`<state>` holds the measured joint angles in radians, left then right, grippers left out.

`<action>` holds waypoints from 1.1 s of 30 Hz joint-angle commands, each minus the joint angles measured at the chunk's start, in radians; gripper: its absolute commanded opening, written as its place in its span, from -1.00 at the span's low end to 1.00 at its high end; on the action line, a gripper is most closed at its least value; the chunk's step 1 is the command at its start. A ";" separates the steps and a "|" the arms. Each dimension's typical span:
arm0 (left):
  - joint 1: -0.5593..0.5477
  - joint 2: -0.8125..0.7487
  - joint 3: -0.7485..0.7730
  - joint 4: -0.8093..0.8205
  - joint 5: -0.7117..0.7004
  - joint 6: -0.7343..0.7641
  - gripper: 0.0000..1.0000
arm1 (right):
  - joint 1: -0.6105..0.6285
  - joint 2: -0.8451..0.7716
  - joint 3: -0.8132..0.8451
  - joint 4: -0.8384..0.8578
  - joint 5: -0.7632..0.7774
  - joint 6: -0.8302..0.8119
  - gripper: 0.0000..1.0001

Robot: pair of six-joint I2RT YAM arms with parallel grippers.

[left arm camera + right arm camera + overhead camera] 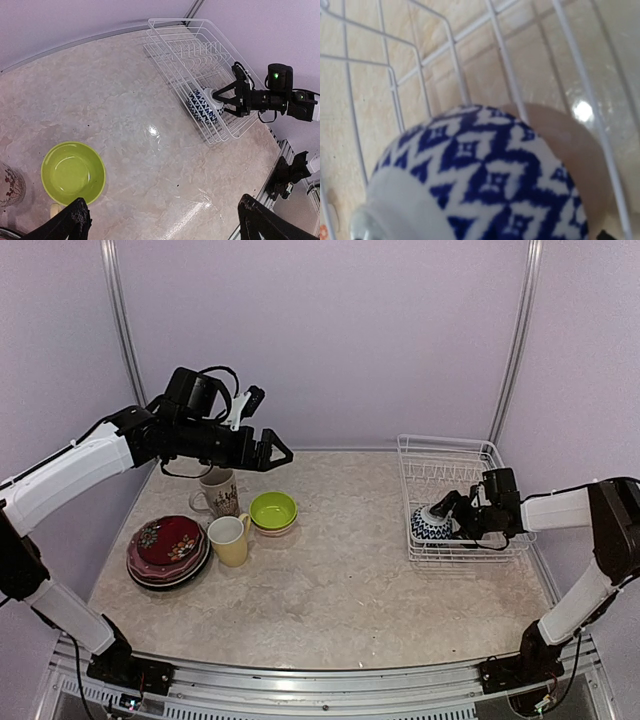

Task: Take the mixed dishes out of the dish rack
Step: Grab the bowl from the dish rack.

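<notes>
One blue-white patterned bowl (pixel 432 524) lies on its side in the dish rack (pixel 450 465), at the right of the top view. Around its foot the right fingers (pixel 228 86) stand apart; the left fingers (pixel 75 222) are apart too, high over the desk (pixel 340 580), upper left.

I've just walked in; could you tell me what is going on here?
The robot is busy at the dish rack. Its right claw, open, is at the blue-and-white bowl tipped on its side there, the only dish inside. Stacked plates, a yellow mug, a patterned mug and a lime-green bowl stand on the table at the left, with the left claw open and empty above them.
</notes>
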<state>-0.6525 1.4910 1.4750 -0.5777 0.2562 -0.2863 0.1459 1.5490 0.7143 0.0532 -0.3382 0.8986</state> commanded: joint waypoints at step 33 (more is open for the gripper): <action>-0.013 0.009 0.002 -0.014 -0.044 0.009 0.98 | -0.017 -0.091 -0.061 0.094 0.003 -0.011 0.70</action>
<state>-0.6582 1.4944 1.4750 -0.5777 0.2260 -0.2867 0.1341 1.4761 0.6533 0.1989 -0.3321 0.9020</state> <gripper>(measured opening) 0.990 0.735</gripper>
